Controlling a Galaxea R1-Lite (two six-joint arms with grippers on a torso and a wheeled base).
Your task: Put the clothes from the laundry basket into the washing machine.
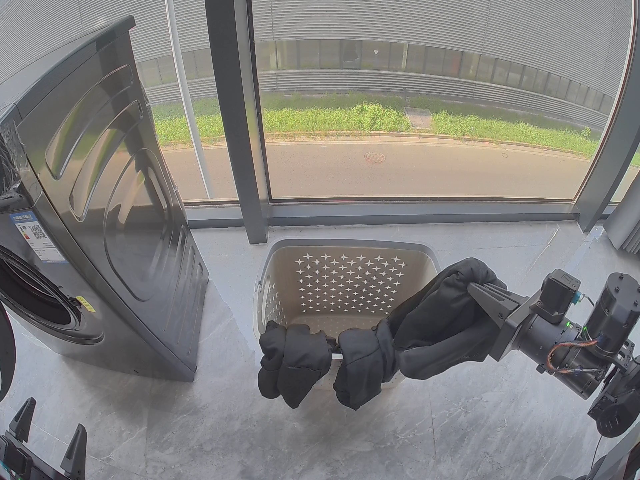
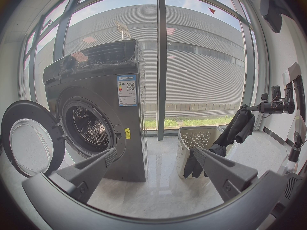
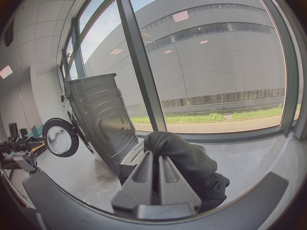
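Observation:
A black garment (image 1: 427, 321) hangs from my right gripper (image 1: 475, 291), which is shut on it above the right side of the white laundry basket (image 1: 347, 281). Its lower folds (image 1: 297, 361) drape over the basket's front rim. In the right wrist view the fingers (image 3: 145, 173) pinch the black cloth (image 3: 182, 157). The dark grey washing machine (image 1: 113, 188) stands at the left, its round door (image 2: 30, 138) swung open and the drum (image 2: 91, 130) showing. My left gripper (image 1: 50, 428) sits low at the front left, open and holding nothing; its fingers (image 2: 92, 166) spread wide.
Tall windows with a dark pillar (image 1: 233, 101) stand behind the basket. A marble floor (image 1: 200, 428) lies open between basket and machine. A window ledge (image 1: 400, 211) runs along the back.

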